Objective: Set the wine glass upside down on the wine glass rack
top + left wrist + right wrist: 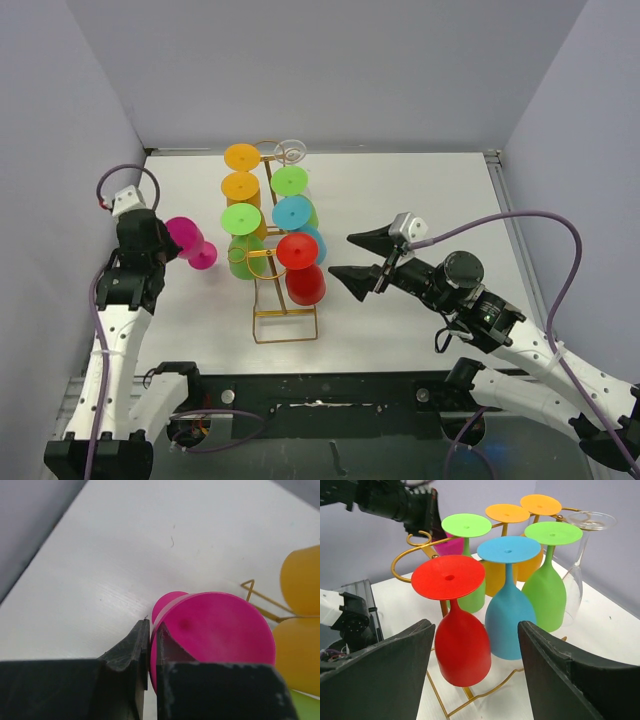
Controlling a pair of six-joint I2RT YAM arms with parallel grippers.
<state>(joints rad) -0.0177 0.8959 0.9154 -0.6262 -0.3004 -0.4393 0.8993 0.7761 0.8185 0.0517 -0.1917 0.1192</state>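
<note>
A pink wine glass [190, 242] is held tilted above the table, left of the gold wire wine glass rack [285, 325]. My left gripper [158, 240] is shut on its edge; in the left wrist view the fingers [127, 652] pinch the pink glass's rim [215, 630]. The rack holds several glasses upside down: orange, green, blue, red [303, 268] and a clear one [290, 150]. My right gripper [342, 255] is open and empty just right of the red glass [460, 650], with the rack [400, 560] in front of it.
A gold ring hook [265, 262] on the rack's left side, near its front, holds nothing. Grey walls close in the table [420, 200] on three sides. Cables loop from both arms.
</note>
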